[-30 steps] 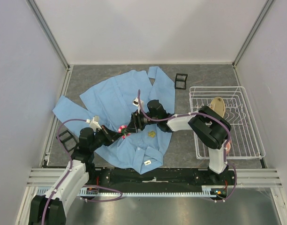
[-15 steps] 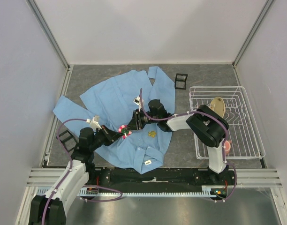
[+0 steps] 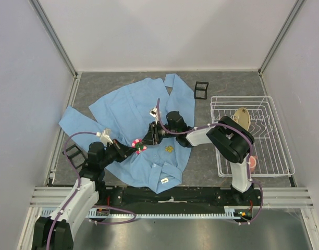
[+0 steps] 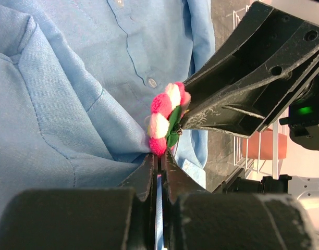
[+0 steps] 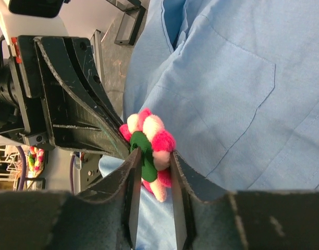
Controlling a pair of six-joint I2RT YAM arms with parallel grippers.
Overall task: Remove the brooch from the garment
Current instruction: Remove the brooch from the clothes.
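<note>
Pink brooch (image 5: 160,140): sitting against the garment (image 3: 125,107) front, caught between my two arms' tips.
Right gripper (image 5: 154,153): I see its jaws closed onto the brooch's green backing from both sides.
Left gripper (image 4: 159,159): jaws pressed together, a fold of blue cloth pinched just beneath the flower.

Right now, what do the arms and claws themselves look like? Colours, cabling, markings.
White link shells and black joint housings on the left arm and right arm, with a purple cable looping along each. The left claw and right claw are matte black, each with two flat tapered fingers and scuffed edges. No legible markings.
</note>
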